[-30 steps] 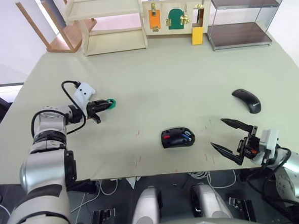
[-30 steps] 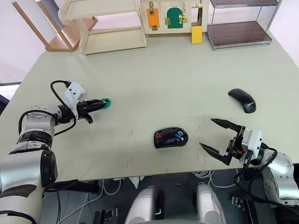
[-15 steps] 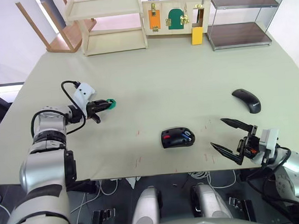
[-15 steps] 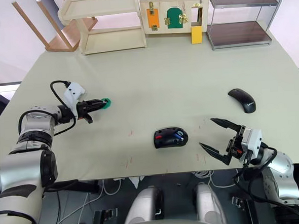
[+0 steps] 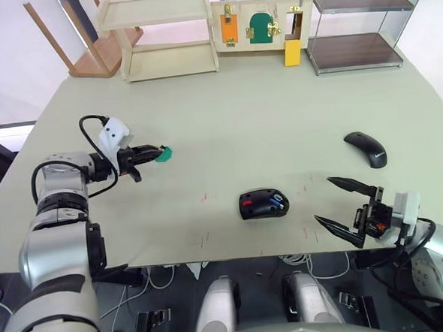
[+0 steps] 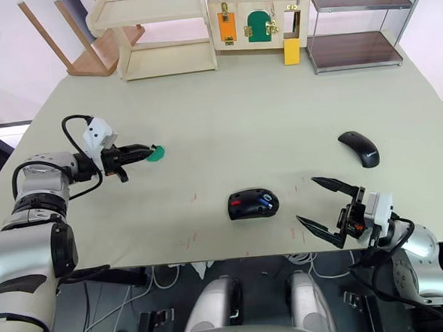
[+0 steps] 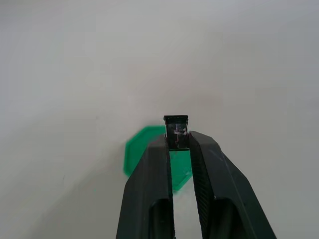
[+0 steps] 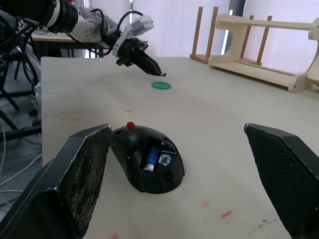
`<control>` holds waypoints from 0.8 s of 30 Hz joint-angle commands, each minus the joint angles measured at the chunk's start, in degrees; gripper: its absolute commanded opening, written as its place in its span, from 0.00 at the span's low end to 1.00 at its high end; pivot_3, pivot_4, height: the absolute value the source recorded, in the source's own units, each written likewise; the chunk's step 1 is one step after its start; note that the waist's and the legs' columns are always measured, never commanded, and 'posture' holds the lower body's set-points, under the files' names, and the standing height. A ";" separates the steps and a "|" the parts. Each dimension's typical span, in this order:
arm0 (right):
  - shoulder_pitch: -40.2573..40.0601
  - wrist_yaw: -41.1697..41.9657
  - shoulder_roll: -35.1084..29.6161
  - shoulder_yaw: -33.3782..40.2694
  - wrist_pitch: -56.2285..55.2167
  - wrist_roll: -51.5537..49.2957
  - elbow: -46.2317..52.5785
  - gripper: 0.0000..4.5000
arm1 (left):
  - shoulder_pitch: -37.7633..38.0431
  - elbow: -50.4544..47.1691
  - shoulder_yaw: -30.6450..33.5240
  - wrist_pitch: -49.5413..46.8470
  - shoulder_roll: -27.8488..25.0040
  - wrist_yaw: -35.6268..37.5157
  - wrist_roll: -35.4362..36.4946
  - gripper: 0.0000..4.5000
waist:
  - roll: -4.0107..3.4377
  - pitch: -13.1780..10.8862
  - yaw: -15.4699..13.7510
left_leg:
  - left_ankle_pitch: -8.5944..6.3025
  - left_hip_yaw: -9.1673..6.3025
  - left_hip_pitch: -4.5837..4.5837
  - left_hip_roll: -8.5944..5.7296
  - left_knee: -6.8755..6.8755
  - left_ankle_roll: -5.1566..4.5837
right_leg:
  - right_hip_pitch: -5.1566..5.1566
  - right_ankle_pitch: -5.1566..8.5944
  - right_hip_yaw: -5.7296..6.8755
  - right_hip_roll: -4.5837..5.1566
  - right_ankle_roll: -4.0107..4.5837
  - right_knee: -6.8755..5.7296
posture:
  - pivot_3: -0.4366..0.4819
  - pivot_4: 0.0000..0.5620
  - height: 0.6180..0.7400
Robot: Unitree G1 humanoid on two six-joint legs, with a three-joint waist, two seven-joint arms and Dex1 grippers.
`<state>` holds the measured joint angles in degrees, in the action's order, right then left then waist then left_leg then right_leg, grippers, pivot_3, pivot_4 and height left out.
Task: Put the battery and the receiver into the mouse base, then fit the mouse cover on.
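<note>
The receiver [image 7: 176, 131], a tiny dark stub, sits pinched between the tips of the left gripper [image 5: 154, 150], just above the green disc [image 5: 163, 152] on the table's left side. Since a second ago the left arm has risen slightly, and the fingertips still hover over the disc. The right gripper [image 5: 346, 209] has slid slightly toward the front edge and stands wide open, empty.

The mouse base [image 5: 263, 204] lies near the front middle of the table [image 5: 263, 111], hollow side up, with the blue battery [image 8: 151, 158] already seated in it and a red part showing. The mouse cover [image 5: 365, 148] rests well apart, to the right. Bare tabletop separates disc and base; shelves [image 5: 165, 35] line the far edge.
</note>
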<state>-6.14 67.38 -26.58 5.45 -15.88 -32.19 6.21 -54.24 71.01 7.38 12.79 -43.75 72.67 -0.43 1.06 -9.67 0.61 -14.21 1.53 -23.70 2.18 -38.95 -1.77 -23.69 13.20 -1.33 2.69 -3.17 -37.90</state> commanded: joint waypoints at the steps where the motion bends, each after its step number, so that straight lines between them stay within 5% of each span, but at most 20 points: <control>1: 0.10 0.59 -0.50 0.30 0.89 -1.83 2.23 1.00 | 1.78 -6.10 1.75 -1.18 -1.23 0.92 3.25 0.01 | 0.00 0.00 0.00 | 0.00 -0.01 0.00 0.00 0.00 0.00 | 0.00 0.00 0.00 0.00 0.00 0.00 | 0.48 0.27 1.00; 15: 3.35 -3.85 -4.97 -0.38 14.51 -2.31 6.03 1.00 | 26.41 -57.72 1.48 -21.38 2.00 -5.04 11.83 0.01 | -0.01 0.00 -0.05 | 0.00 -0.04 -0.01 0.04 -0.03 0.00 | 0.00 0.00 -0.03 0.04 0.01 -0.01 | 0.48 0.27 1.00; 20: 4.74 -8.84 -6.83 -0.22 24.32 -3.79 8.84 1.00 | 30.82 -68.41 -0.22 -33.17 -0.20 -4.07 15.58 0.01 | -0.01 0.00 -0.04 | 0.00 -0.05 0.00 0.03 -0.03 0.00 | 0.00 0.01 -0.01 0.01 0.03 -0.02 | 0.48 0.27 1.00; 24: 6.66 -11.87 -8.58 0.07 31.48 -4.50 9.78 1.00 | 32.31 -71.41 -1.29 -30.76 0.46 -4.59 16.23 0.01 | -0.01 0.00 -0.15 | 0.00 -0.02 -0.01 0.02 -0.03 0.00 | 0.01 0.05 -0.02 0.02 0.09 0.02 | 0.48 0.27 1.00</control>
<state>-0.77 57.19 -34.12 4.38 12.49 -34.97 13.22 -21.86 2.63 6.05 -19.33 -43.08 68.32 14.77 1.06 -9.67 0.46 -14.21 1.51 -23.70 2.20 -38.98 -1.77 -23.68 13.26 -1.35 2.71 -3.04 -37.88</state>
